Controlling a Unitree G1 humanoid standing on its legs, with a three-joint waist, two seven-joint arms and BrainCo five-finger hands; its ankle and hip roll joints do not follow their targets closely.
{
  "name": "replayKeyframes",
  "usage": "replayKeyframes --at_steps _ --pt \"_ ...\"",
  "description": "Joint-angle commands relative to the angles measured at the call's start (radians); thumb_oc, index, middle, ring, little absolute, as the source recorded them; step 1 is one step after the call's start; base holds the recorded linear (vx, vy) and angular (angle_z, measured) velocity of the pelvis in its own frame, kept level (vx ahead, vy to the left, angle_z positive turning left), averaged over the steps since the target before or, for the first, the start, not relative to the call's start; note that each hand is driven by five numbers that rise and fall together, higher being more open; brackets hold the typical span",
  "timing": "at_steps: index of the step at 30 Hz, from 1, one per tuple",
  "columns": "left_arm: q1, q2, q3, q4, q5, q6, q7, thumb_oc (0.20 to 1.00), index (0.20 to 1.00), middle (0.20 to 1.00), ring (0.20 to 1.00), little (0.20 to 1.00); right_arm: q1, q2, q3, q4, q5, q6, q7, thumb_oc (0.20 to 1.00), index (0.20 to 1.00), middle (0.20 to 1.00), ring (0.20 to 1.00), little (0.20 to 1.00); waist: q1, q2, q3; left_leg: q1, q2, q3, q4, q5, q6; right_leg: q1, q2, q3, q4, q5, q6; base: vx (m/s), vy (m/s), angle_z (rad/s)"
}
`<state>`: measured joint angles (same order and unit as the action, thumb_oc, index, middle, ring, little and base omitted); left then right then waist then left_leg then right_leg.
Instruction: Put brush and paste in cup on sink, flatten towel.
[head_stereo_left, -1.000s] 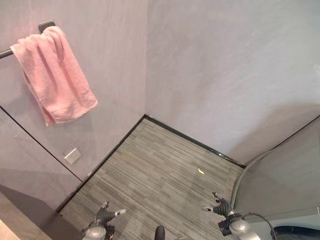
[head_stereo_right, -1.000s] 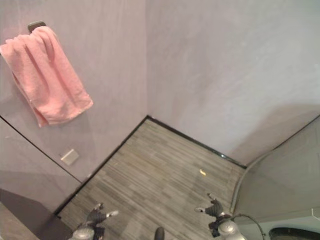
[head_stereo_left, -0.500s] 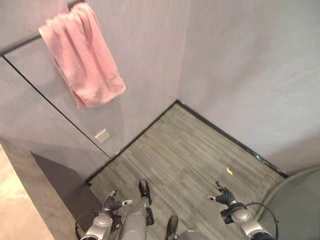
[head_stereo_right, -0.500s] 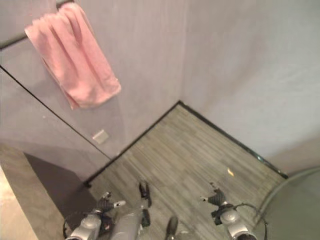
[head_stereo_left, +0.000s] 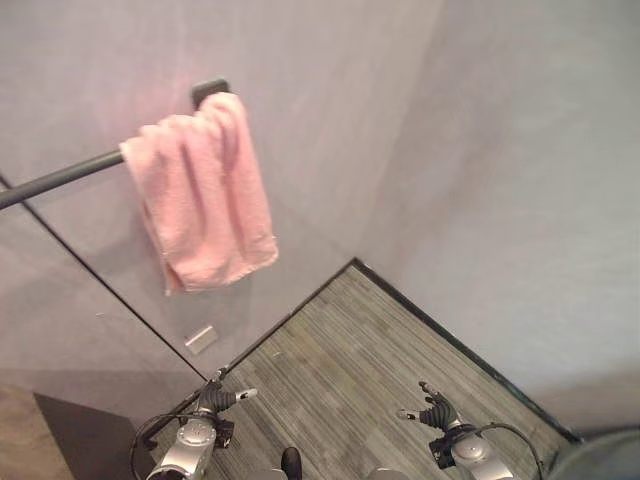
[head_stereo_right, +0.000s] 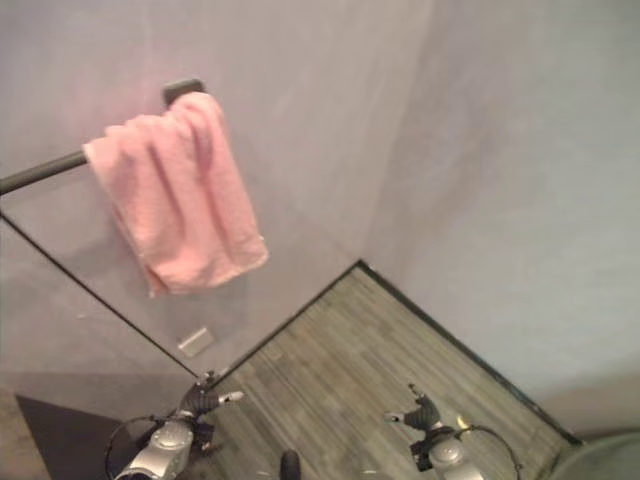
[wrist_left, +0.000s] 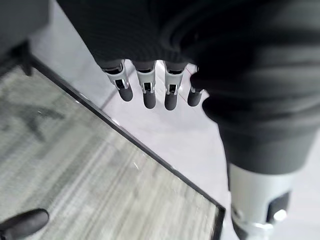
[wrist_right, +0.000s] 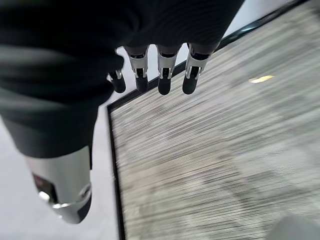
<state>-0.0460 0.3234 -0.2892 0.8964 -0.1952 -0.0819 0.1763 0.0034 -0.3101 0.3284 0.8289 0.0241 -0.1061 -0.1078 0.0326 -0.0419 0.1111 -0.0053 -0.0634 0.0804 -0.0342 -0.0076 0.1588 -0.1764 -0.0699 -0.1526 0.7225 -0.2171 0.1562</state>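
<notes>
Pink fluffy terry towel (head_stereo_left: 205, 195) hangs bunched over a dark round metal bar (head_stereo_left: 60, 178), its long side pointing down the smooth grey wall, high above and well apart from both hands. Left hand (head_stereo_left: 222, 397) and right hand (head_stereo_left: 430, 411) hover over striped grey floor (head_stereo_left: 370, 360), fingers straight, holding nothing.

Two plain grey walls (head_stereo_left: 500, 150) met in a corner above a floor (head_stereo_left: 370, 350) of grey striped planks, edged by a dark skirting strip (head_stereo_left: 440, 335). A dark rail (head_stereo_left: 60, 178) ran along the left wall, with a small pale wall plate (head_stereo_left: 201, 339) lower down near the floor.
</notes>
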Motion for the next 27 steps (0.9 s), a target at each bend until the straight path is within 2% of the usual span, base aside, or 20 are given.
replayKeyframes --at_steps 1,2,3,4,5,6,7,8,9,10,15,18,19,20,22,24,26,27 --pt "0.012 0.006 0.007 -0.009 0.003 -0.027 -0.005 1.0 1.0 1.0 1.0 1.0 0.015 -0.025 -0.009 -0.018 0.006 -0.029 0.002 1.0 1.0 1.0 1.0 1.0 -0.009 0.001 -0.008 -0.042 0.009 0.007 0.109 -0.012 -0.099 0.055 0.003 -0.055 -0.32 0.238 -0.015 0.11 -0.04 0.58" --pt "0.01 0.007 0.003 0.0 0.009 -0.03 -0.004 1.0 1.0 1.0 1.0 1.0 0.019 -0.026 -0.005 -0.021 0.007 -0.032 0.004 1.0 1.0 1.0 1.0 1.0 -0.013 0.002 -0.006 -0.035 0.008 -0.014 0.116 -0.017 -0.104 0.041 0.002 -0.039 -0.352 0.223 -0.023 0.13 -0.049 0.68" --pt "0.008 0.007 -0.002 0.006 0.012 -0.031 -0.005 1.0 1.0 1.0 1.0 1.0 0.021 -0.026 -0.001 -0.02 0.011 -0.034 0.005 1.0 1.0 1.0 1.0 1.0 -0.022 0.002 0.0 -0.023 0.004 -0.041 0.121 -0.024 -0.109 0.021 0.009 0.013 -0.395 0.217 -0.027 0.25 -0.114 0.56" --pt "-0.004 0.001 -0.012 0.022 0.017 -0.034 -0.002 1.0 1.0 1.0 1.0 1.0 0.021 -0.025 0.007 -0.013 0.013 -0.034 0.004 1.0 1.0 1.0 1.0 1.0 -0.037 -0.003 0.004 -0.007 -0.004 -0.09 0.125 -0.033 -0.119 -0.008 0.016 0.11 -0.486 0.239 -0.022 0.26 -0.153 0.59" --pt "-0.017 0.002 -0.019 0.025 0.022 -0.037 0.003 1.0 1.0 1.0 1.0 1.0 0.023 -0.026 0.012 -0.015 0.013 -0.035 0.001 1.0 1.0 1.0 1.0 1.0 -0.049 -0.006 0.008 0.002 -0.012 -0.131 0.13 -0.042 -0.123 -0.012 0.023 0.18 -0.538 0.26 -0.013 0.26 -0.162 0.5" --pt "-0.024 0.0 -0.024 0.029 0.021 -0.041 0.009 1.0 1.0 1.0 1.0 1.0 0.025 -0.027 0.016 -0.008 0.01 -0.035 -0.001 1.0 1.0 1.0 1.0 1.0 -0.056 -0.01 0.007 0.002 -0.016 -0.156 0.136 -0.037 -0.128 -0.029 0.025 0.223 -0.55 0.285 -0.007 0.14 -0.094 1.16" --pt "-0.024 0.0 -0.024 0.029 0.021 -0.041 0.009 1.0 1.0 1.0 1.0 1.0 0.025 -0.027 0.016 -0.008 0.01 -0.036 -0.001 1.0 1.0 1.0 1.0 1.0 -0.057 -0.009 0.007 0.002 -0.016 -0.158 0.137 -0.038 -0.128 -0.027 0.026 0.221 -0.55 0.284 -0.007 0.15 -0.076 1.56" --pt "-0.035 0.003 -0.032 0.033 0.026 -0.043 0.015 1.0 1.0 1.0 1.0 1.0 0.025 -0.032 0.021 -0.006 0.003 -0.033 0.0 1.0 1.0 1.0 1.0 1.0 -0.066 -0.016 0.008 0.01 -0.021 -0.193 0.139 -0.042 -0.131 -0.035 0.039 0.261 -0.547 0.294 0.005 0.08 -0.04 1.76" --pt "-0.035 0.003 -0.032 0.033 0.026 -0.043 0.015 1.0 1.0 1.0 1.0 1.0 0.025 -0.032 0.021 -0.006 0.003 -0.033 0.0 1.0 1.0 1.0 1.0 1.0 -0.067 -0.015 0.008 0.01 -0.021 -0.193 0.139 -0.042 -0.131 -0.035 0.039 0.261 -0.547 0.294 0.005 0.21 -0.215 1.6" --pt "-0.038 0.001 -0.038 0.032 0.031 -0.048 0.019 1.0 1.0 1.0 1.0 1.0 0.022 -0.028 0.031 0.011 -0.002 -0.035 0.002 1.0 1.0 1.0 1.0 1.0 -0.058 -0.036 -0.011 0.003 -0.028 -0.249 0.146 -0.049 -0.141 0.016 0.033 0.21 -0.596 0.278 -0.004 0.21 -0.244 1.3" --pt "-0.022 0.005 -0.023 0.016 -0.001 -0.054 0.023 1.0 1.0 1.0 1.0 1.0 0.002 -0.049 0.05 0.014 -0.013 -0.044 0.01 1.0 1.0 1.0 1.0 1.0 -0.035 -0.045 -0.032 -0.008 -0.011 -0.285 0.135 -0.038 -0.163 0.056 0.039 0.147 -0.635 0.263 -0.021 0.13 -0.172 0.67" --pt "-0.027 0.007 -0.025 0.013 -0.006 -0.05 0.028 1.0 1.0 1.0 1.0 1.0 -0.024 -0.065 0.062 0.006 -0.011 -0.049 -0.001 1.0 1.0 1.0 1.0 1.0 -0.024 -0.056 -0.024 -0.037 0.006 -0.323 0.134 -0.026 -0.185 0.07 0.039 0.081 -0.649 0.237 -0.041 0.07 -0.184 0.52" --pt "-0.037 0.0 -0.026 0.022 -0.009 -0.049 0.032 1.0 1.0 1.0 1.0 1.0 -0.025 -0.071 0.05 -0.005 -0.006 -0.052 -0.008 1.0 1.0 1.0 1.0 1.0 -0.027 -0.058 -0.016 -0.051 0.021 -0.294 0.134 -0.021 -0.19 0.076 0.03 0.051 -0.654 0.233 -0.043 0.02 -0.072 0.75" --pt "-0.037 0.0 -0.026 0.023 -0.009 -0.049 0.032 1.0 1.0 1.0 1.0 1.0 -0.025 -0.07 0.05 -0.005 -0.006 -0.052 -0.008 1.0 1.0 1.0 1.0 1.0 -0.03 -0.059 -0.018 -0.055 0.019 -0.296 0.133 -0.017 -0.19 0.073 0.028 0.049 -0.655 0.234 -0.042 0.01 -0.064 1.25" --pt "-0.056 -0.016 -0.028 0.031 -0.018 -0.046 0.038 1.0 1.0 1.0 1.0 1.0 -0.014 -0.078 0.036 -0.014 -0.013 -0.047 -0.023 1.0 1.0 1.0 1.0 1.0 -0.061 -0.058 -0.022 -0.073 0.088 -0.112 0.083 -0.016 -0.194 0.083 0.004 -0.039 -0.656 0.22 -0.043 0.07 -0.035 1.42" --pt "-0.044 -0.013 -0.04 0.013 -0.013 -0.048 0.031 1.0 1.0 1.0 1.0 1.0 0.0 -0.069 0.038 0.008 -0.022 -0.04 -0.019 1.0 1.0 1.0 1.0 1.0 -0.063 -0.045 -0.03 -0.069 0.096 -0.077 0.085 -0.02 -0.196 0.1 -0.009 -0.065 -0.643 0.213 -0.041 0.14 0.094 1.28" --pt "-0.012 0.005 -0.045 -0.025 0.004 -0.046 0.018 1.0 1.0 1.0 1.0 1.0 -0.007 -0.057 0.044 0.011 -0.033 -0.036 -0.013 1.0 1.0 1.0 1.0 1.0 -0.053 -0.032 -0.033 -0.05 0.069 -0.079 0.106 -0.052 -0.179 0.122 -0.029 -0.046 -0.62 0.211 -0.033 0.14 0.231 -0.19" --pt "-0.011 0.006 -0.045 -0.026 0.004 -0.046 0.018 1.0 1.0 1.0 1.0 1.0 -0.007 -0.057 0.044 0.011 -0.033 -0.036 -0.013 1.0 1.0 1.0 1.0 1.0 -0.052 -0.032 -0.032 -0.05 0.069 -0.079 0.106 -0.052 -0.179 0.123 -0.029 -0.045 -0.62 0.211 -0.033 0.11 0.271 -0.54"
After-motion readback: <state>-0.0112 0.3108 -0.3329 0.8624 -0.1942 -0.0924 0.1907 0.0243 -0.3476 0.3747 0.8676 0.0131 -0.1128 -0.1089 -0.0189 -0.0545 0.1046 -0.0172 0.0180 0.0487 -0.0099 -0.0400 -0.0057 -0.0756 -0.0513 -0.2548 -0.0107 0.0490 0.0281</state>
